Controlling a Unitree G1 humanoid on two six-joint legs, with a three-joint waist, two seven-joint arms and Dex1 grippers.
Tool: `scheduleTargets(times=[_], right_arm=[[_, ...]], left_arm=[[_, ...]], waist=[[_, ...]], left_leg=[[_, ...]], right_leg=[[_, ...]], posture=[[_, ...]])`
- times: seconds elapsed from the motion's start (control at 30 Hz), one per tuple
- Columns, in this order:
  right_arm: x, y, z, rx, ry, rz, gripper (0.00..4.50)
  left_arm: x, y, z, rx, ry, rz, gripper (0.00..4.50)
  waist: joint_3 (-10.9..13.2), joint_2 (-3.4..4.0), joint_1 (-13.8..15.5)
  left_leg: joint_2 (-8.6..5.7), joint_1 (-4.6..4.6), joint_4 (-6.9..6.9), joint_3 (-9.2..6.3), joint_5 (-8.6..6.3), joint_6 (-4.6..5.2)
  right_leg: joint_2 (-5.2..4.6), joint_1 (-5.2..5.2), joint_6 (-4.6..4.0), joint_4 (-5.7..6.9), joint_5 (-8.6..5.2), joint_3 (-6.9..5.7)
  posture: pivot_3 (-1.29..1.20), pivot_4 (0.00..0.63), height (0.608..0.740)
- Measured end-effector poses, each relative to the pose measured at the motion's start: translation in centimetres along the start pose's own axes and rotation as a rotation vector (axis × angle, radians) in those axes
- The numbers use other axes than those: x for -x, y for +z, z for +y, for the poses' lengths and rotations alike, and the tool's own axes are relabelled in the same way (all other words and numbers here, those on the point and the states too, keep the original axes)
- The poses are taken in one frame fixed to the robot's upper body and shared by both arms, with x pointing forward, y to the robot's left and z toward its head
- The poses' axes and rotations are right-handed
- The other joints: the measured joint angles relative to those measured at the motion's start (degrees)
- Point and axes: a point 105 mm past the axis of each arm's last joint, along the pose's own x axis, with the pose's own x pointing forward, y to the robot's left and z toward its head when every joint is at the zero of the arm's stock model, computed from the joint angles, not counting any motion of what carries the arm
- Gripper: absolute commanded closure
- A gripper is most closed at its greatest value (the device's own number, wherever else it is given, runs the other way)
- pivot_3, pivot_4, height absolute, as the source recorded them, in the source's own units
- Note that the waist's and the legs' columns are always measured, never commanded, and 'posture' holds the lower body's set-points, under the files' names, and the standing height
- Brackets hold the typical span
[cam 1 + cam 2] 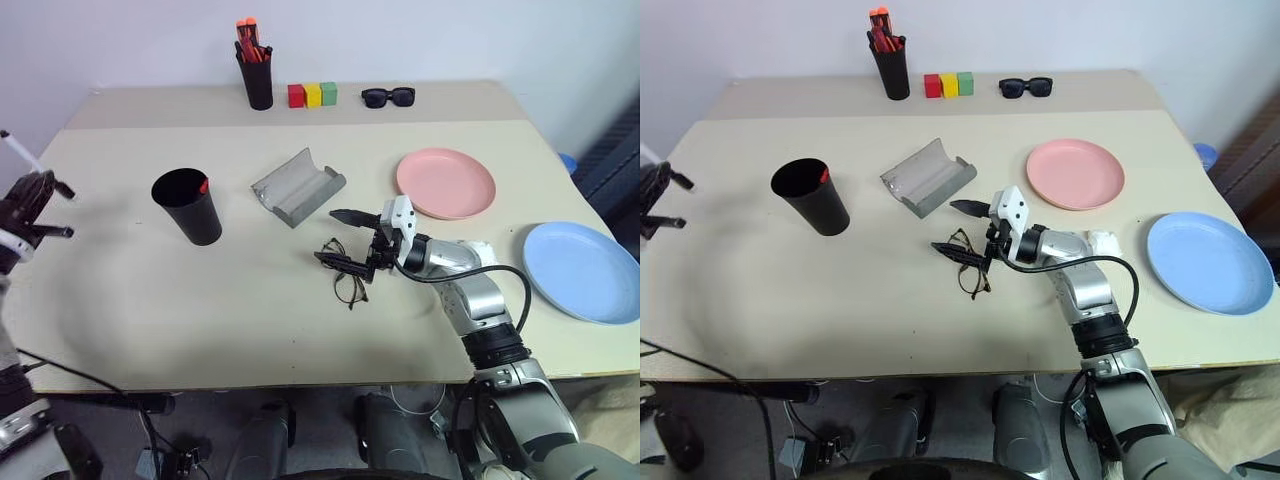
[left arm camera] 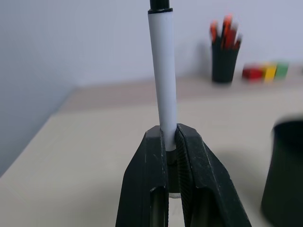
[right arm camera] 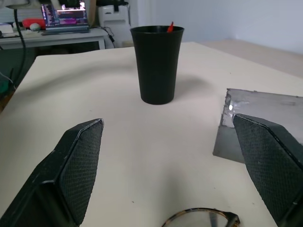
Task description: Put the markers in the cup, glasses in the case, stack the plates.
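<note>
Clamped in the left end effector [image 2: 171, 156], the white marker [image 2: 163, 75] needs carrying upright over to the cup [image 1: 187, 205]; right end effector [image 1: 342, 238] gapes over the glasses [image 1: 348, 282].

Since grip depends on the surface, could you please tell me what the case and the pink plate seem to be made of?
Case: grey and fuzzy outside, likely felt; its open inside looks smoother.
Pink plate: matte and even, no glare; plastic or ceramic, unclear.
</note>
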Motion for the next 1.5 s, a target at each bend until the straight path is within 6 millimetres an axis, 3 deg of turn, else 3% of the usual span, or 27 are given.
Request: scheduleTargets(times=[0.33,0.6,0.77,0.87,1.13,1.5], right_arm=[[-0.3,0.1,-0.2,0.018,0.002,-0.003,0.05],[-0.2,-0.4,-0.4,0.013,-0.007,0.009,0.05],[-0.3,-0.5,-0.5,-0.001,-0.02,-0.005,0.05],[-0.3,0.6,-1.1,-0.009,-0.039,-0.063,0.05],[-0.2,2.3,-1.2,-0.035,-0.027,-0.173,0.05],[0.0,2.7,-1.1,-0.023,-0.02,-0.185,0.05]], left_arm=[[-3.3,1.6,-4.1,0.09,-0.054,-0.121,4.4],[-3.5,2.0,-6.1,0.124,-0.141,-0.124,4.4],[-3.3,0.7,-7.9,0.149,-0.212,-0.06,4.4],[-3.1,0.1,-9.1,0.156,-0.252,-0.035,4.4],[-3.1,-0.9,-9.8,0.158,-0.26,0.001,4.4],[-3.1,-1.8,-10.2,0.156,-0.263,0.032,4.4]], waist=[[0.0,-0.01,-0.4],[0.0,-0.01,-0.4],[0.0,-0.01,-0.3],[0.0,-0.01,-0.3],[0.0,0.0,-0.3],[0.0,0.01,-0.3]], left_leg=[[-0.01,0.0,-0.04,0.08,0.0,0.0],[-0.01,0.0,-0.04,0.09,0.0,0.0],[-0.01,0.0,-0.03,0.09,0.0,0.0],[-0.01,0.0,-0.04,0.09,0.0,0.0],[-0.01,0.0,-0.06,0.09,0.0,0.0],[-0.01,0.0,-0.07,0.09,0.0,0.0]], right_leg=[[0.01,-0.06,0.0,0.0,0.01,0.04],[0.02,-0.05,0.0,-0.01,0.01,0.07],[0.02,-0.05,0.0,-0.01,0.0,0.08],[0.02,-0.05,0.0,-0.02,0.0,0.09],[0.04,-0.05,0.0,-0.03,0.0,0.1],[0.04,-0.06,-0.01,-0.04,0.0,0.1]], posture=[[0.0,0.15,0.74],[0.0,0.15,0.74],[0.0,0.15,0.74],[0.0,0.15,0.74],[0.0,0.15,0.74],[0.0,0.15,0.74]])
